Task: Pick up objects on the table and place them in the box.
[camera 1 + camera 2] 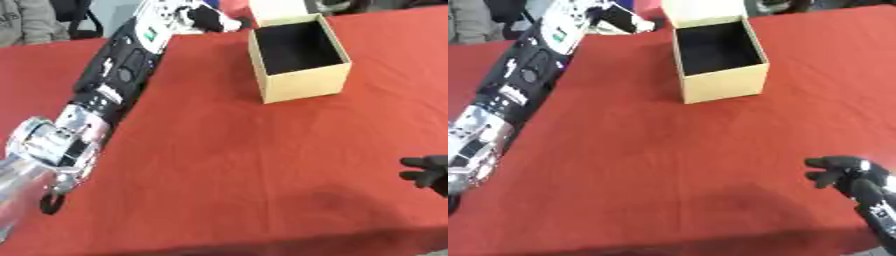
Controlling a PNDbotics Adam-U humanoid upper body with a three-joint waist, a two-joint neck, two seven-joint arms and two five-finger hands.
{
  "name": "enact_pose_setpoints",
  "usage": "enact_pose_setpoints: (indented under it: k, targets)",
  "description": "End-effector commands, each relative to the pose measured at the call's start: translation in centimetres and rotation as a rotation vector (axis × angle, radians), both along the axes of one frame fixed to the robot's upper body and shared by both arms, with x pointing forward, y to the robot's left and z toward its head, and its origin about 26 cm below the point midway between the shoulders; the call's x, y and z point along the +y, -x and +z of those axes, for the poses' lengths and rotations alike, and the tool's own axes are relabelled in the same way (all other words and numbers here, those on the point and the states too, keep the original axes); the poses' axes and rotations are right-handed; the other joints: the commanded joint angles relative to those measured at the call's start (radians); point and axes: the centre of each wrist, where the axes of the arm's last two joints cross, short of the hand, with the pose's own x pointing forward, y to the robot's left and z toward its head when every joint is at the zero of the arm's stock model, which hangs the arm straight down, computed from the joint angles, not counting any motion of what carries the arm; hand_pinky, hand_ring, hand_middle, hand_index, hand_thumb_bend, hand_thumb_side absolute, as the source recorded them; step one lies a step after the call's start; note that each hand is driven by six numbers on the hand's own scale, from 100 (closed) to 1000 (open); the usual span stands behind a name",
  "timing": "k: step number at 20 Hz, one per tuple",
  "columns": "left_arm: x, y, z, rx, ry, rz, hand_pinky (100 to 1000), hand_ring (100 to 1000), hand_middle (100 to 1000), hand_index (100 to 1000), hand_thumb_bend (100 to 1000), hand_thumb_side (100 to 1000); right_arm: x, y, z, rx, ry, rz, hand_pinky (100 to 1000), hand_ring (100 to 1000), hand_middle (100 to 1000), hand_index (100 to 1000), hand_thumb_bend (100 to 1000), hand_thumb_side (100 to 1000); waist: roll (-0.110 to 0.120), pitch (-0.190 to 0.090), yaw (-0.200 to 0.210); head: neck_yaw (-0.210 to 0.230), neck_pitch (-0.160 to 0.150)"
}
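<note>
I reach my left hand [206, 19] to 11 o'clock, just beside the open box [302, 80] at 1 o'clock – fingers unclear, I cannot tell – while my right hand [842, 172] rests relaxed, holding nothing, at 4 o'clock – no objects visible on the table [236, 165], so little seems left.

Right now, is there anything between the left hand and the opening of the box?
Yes. The left hand is at the table's far edge, just left of the box; something red shows between them.

One open cardboard box [300, 56] stands on one red table [245, 165]; two robot hands show, left hand [210, 20] and right hand [842, 172].
</note>
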Motion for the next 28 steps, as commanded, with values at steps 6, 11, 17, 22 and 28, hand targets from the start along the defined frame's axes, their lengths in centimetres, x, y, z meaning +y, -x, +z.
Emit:
enact_pose_setpoints:
  k: [6, 11, 17, 22, 28]
  targets:
    - [-2.5, -0.4, 0.1, -0.026, -0.038, -0.057, 865, 833, 448, 744, 334, 214, 0.9, -0.2, 0.7, -0.022, -0.002, 0.062, 845, 887, 566, 823, 100, 632, -0.010, -0.004, -0.018, 0.008, -0.001]
    - [-4.2, -0.4, -1.1, -0.006, -0.098, -0.110, 867, 843, 463, 749, 345, 240, 1.1, -0.1, 0.7, -0.022, 0.000, 0.076, 845, 887, 566, 823, 100, 632, -0.010, -0.001, -0.025, 0.010, -0.002]
    - [-5.4, -0.4, -2.6, 0.023, -0.153, -0.146, 878, 888, 539, 763, 380, 283, 1.1, -0.1, 0.7, -0.019, -0.001, 0.080, 845, 888, 566, 823, 100, 633, -0.009, 0.000, -0.026, 0.012, 0.001]
    - [-5.5, -0.3, -2.9, 0.030, -0.177, -0.156, 939, 1000, 736, 817, 531, 441, 1.1, -0.1, 0.7, -0.017, 0.000, 0.077, 845, 889, 566, 824, 100, 633, -0.009, -0.002, -0.014, 0.013, 0.001]
    - [-5.3, -0.1, -2.7, 0.016, -0.144, -0.149, 972, 1000, 813, 858, 635, 565, 1.1, -0.1, 0.6, -0.014, 0.002, 0.076, 845, 889, 566, 824, 100, 633, -0.009, -0.005, -0.002, 0.015, 0.001]
